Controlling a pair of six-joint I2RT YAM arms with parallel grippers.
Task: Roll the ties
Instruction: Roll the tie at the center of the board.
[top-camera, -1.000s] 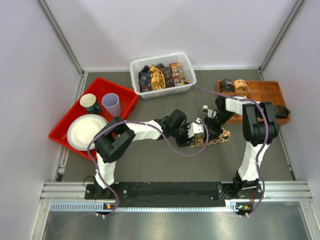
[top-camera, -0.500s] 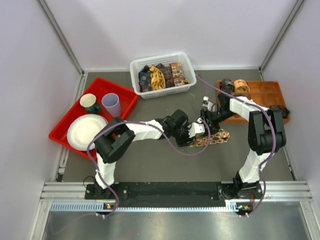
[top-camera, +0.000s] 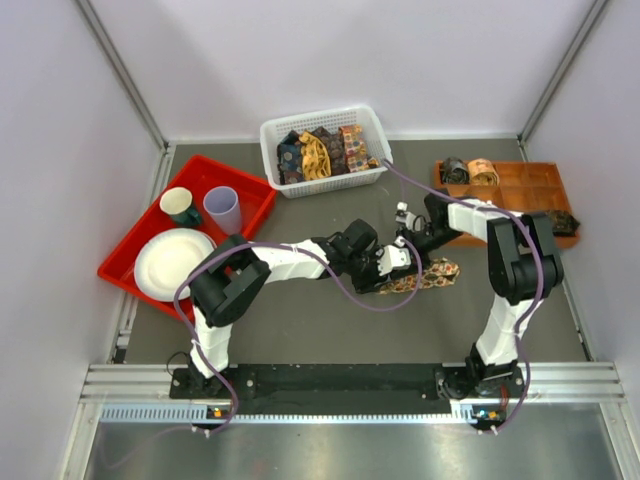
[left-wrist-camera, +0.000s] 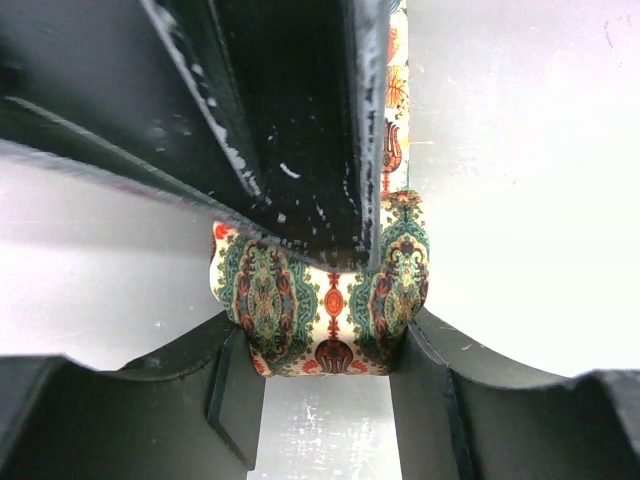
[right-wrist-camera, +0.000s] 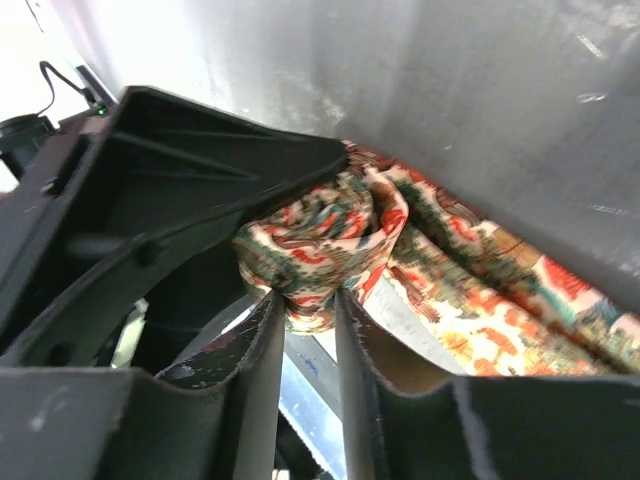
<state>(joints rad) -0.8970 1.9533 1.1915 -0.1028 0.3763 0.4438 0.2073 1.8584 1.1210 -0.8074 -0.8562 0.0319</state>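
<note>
Mid-table, between the two arms: tie (top-camera: 432, 272) part-rolled, with its patterned coil (left-wrist-camera: 322, 305) up at the grippers and the loose tail flat on the table, trailing right; left gripper (left-wrist-camera: 322, 355) is closed on the coil, a finger on each side, probably so the wraps can't spring open; right gripper (right-wrist-camera: 305, 330) is down to a narrow slit, tips at the coil's edge and apparently nipping fabric. It likely does the turning while the left acts as clamp; both wrists crowd the same spot, so finger clash is the risk. The tail left on the table suggests the roll is well short of done.

Outward: two finished coils (top-camera: 468, 171) sit at the back of the orange tray (top-camera: 525, 190), far right, the probable drop-off; white basket (top-camera: 318, 123) at the rear holds more ties (top-camera: 320, 152), likely the queue; red tray (top-camera: 255, 190) at left, carrying a plate (top-camera: 172, 262) and two cups (top-camera: 202, 207), looks unrelated.
</note>
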